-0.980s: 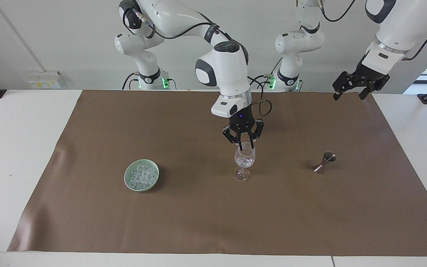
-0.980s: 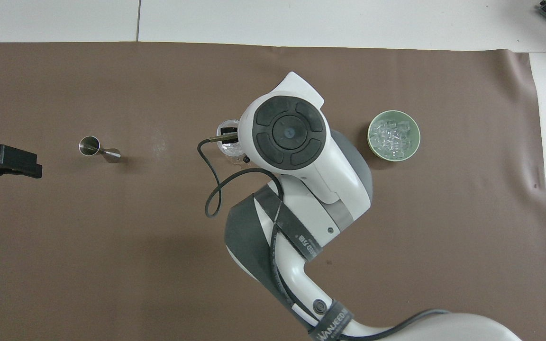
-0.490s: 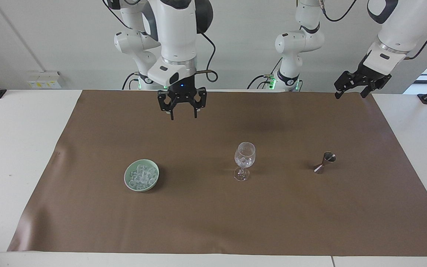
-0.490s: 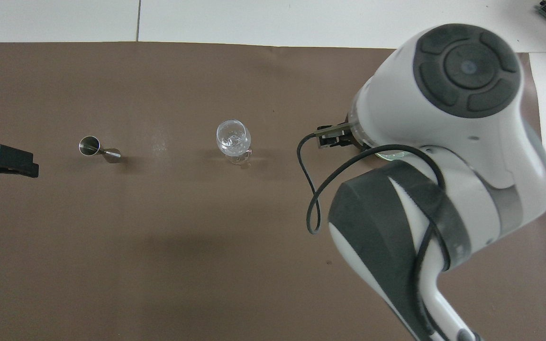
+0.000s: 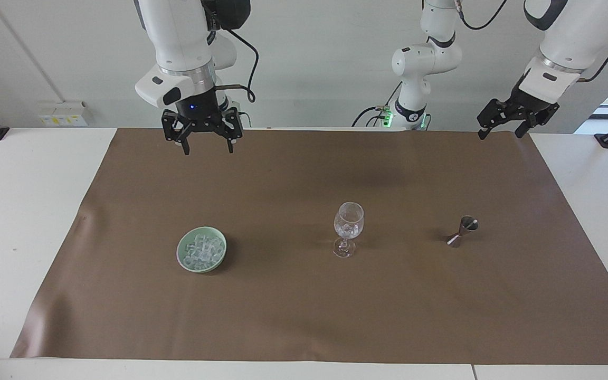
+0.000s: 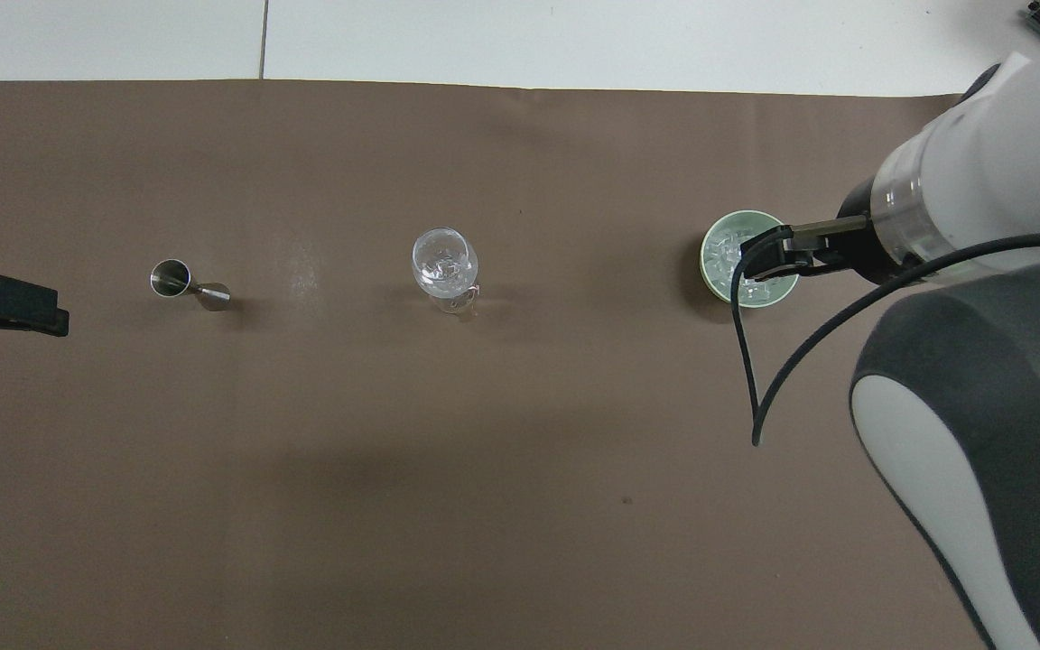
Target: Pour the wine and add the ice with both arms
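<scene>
Ice (image 5: 202, 250) heaped in green bowl (image 5: 182, 259) lower left of facing frame, more ice in glass (image 5: 348, 226) at centre, jigger (image 5: 462, 230) at right, right gripper (image 5: 202, 138) upper left, spread, empty, left gripper (image 5: 515, 120) upper right, spread, empty; overhead: bowl (image 6: 710, 271) at right under right arm, glass (image 6: 444, 264) centre, left gripper (image 6: 5, 305) at left edge.

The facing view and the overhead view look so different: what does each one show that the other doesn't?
Only the facing view shows the right gripper clearly, open and empty, raised above the green bowl, plus both arms' bases and the wall. Only the overhead view looks straight down into the wine glass and the metal jigger, and there the right arm's wrist partly covers the green bowl. Both show the glass, the jigger, the bowl of ice, the mat, and the open left gripper waiting at the left arm's end.
</scene>
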`<state>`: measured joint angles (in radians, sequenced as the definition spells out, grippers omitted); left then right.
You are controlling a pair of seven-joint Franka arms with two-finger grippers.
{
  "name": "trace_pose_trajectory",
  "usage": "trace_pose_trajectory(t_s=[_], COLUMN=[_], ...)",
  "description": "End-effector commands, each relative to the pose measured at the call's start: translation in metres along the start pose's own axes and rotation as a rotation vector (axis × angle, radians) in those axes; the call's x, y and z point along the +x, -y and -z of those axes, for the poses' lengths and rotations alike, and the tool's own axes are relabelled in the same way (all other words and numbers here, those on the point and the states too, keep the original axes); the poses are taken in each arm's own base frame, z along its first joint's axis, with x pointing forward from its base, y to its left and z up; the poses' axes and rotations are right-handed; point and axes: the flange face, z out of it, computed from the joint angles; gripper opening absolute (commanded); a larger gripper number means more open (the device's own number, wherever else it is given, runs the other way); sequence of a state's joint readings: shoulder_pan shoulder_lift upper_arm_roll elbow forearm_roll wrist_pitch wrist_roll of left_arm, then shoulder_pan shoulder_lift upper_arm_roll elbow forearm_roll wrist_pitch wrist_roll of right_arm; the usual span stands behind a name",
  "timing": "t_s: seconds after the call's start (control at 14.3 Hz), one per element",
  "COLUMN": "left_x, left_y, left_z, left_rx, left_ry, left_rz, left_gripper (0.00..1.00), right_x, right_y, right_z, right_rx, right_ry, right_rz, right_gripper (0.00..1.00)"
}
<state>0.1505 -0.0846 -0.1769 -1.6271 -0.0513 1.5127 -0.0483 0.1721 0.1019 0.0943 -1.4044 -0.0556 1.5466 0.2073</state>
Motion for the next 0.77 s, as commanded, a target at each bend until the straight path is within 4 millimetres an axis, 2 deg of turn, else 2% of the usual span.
trace_pose_trajectory(t_s=[0.0,0.14,0.42,0.56,0.7], left_x=[-0.007,-0.007,-0.007,-0.007,-0.007], left_y=[0.004,0.004,0.004,0.004,0.003], left_z=[0.009,0.009,0.009,0.009,0.009], left_rx=[0.006,0.007,0.007,0.007,0.006], left_ry=[-0.001,-0.001,-0.001,-0.001,-0.001], left_rz=[-0.002,-0.002,-0.002,-0.002,-0.004], left_gripper=[1.00,1.00,1.00,1.00,1.00], right_x=[-0.017,-0.025,-0.045,-0.060,-0.066], right_y=[-0.029,-0.054,-0.131,-0.169,-0.211], right_z=[0.006,0.017,0.042,0.044,0.041], right_rx=[0.007,0.003,0.031,0.034,0.038], right_ry=[0.049,0.055,0.054,0.094,0.095], right_rz=[-0.039,-0.063,-0.080,-0.098,-0.143], right_gripper=[1.00,1.00,1.00,1.00,1.00])
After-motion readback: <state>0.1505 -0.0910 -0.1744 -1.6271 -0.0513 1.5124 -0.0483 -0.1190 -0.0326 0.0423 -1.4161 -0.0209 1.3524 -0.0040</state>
